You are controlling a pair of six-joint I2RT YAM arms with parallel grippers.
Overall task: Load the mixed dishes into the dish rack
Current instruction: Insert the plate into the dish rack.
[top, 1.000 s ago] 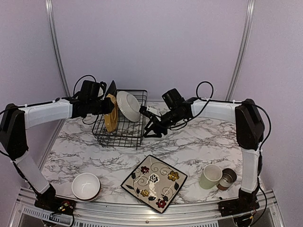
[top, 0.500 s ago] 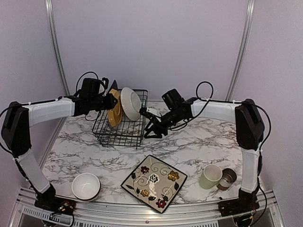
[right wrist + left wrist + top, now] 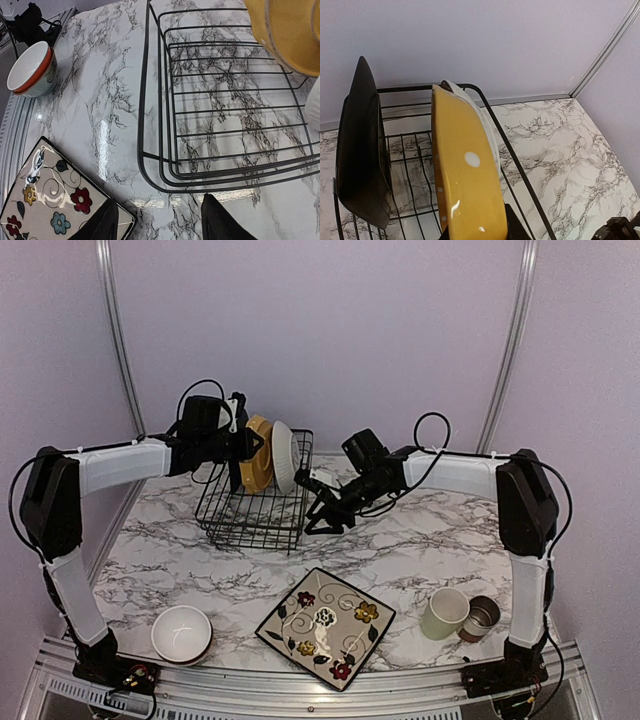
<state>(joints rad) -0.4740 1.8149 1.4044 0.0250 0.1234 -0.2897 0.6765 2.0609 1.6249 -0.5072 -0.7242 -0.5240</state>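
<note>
Left hand (image 3: 244,444) is pinching the rim of the yellow scalloped plate (image 3: 259,455), upright inside the dish rack (image 3: 250,525); it is looking stiff, slick, breakable. Right hand (image 3: 316,512) is hanging spread, empty.

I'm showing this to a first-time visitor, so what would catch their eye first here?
The bright yellow plate stands out most: the left end effector grips it on edge at the black wire dish rack, back left of the table. Next comes the flowered square plate lying flat at the front centre, then the right end effector, open and empty, beside the rack's right side.
</note>
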